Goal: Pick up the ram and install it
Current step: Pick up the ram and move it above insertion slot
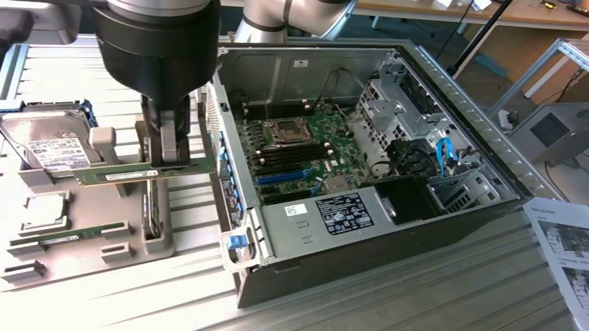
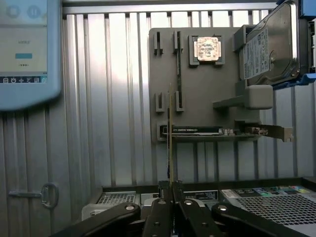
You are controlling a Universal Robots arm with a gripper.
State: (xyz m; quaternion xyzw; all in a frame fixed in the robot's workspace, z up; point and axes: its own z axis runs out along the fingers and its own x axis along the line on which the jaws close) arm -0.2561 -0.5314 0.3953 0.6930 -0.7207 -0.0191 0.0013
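The ram (image 1: 129, 174) is a long thin green stick, and my gripper (image 1: 171, 163) is shut on its upper edge near one end. It hangs above the grey holder tray (image 1: 87, 258), just off the open computer case (image 1: 368, 227) on the exterior view's left. The wrist view catches the ram (image 2: 169, 138) edge-on, rising from between my gripper's (image 2: 170, 187) fingers. The motherboard (image 1: 318, 134), with its black slots (image 1: 294, 157), lies inside the case.
The tray also holds a second green stick (image 1: 69, 236), a square silver processor (image 1: 43, 207), a hard drive (image 1: 46, 141) and a bracketed card (image 2: 222, 131). A tablet screen (image 2: 24, 49) stands beside the tray. A printed sheet (image 1: 563, 241) lies at the exterior view's right.
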